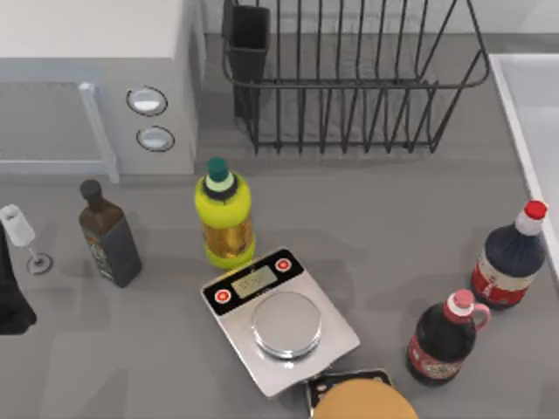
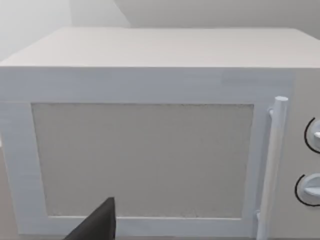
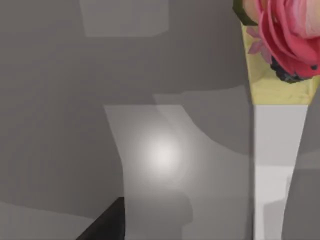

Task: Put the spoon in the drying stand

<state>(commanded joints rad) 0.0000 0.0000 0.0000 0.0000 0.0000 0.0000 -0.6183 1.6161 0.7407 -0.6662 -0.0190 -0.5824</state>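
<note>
- Claw of the left arm (image 2: pixel 96 226) is seen as a dark tip in the left wrist view, facing the door of the microwave (image 2: pixel 145 160). Whether it is open or closed cannot be told.
- The right claw (image 3: pixel 104 225) is likewise seen as a dark tip over a pale grey surface, near a pink flower (image 3: pixel 287 35). Its state cannot be told either.
- The drying stand (image 1: pixel 349 85) is set at the rear of the worktop (image 1: pixel 393 209), just right of the microwave, with its utensil cup (image 1: pixel 249 39) at the corner nearest it. That cup is judged the likely place for the spoon.
- No spoon is seen among the bars, so the task is judged not yet done.
- Four bottles are counted: a yellow bottle (image 1: pixel 225 218), a dark bottle (image 1: pixel 109 236) and two red-capped bottles (image 1: pixel 507 262) (image 1: pixel 444 336).
- One scale (image 1: pixel 279 319) and one wine glass (image 1: pixel 19 229) are counted.
</note>
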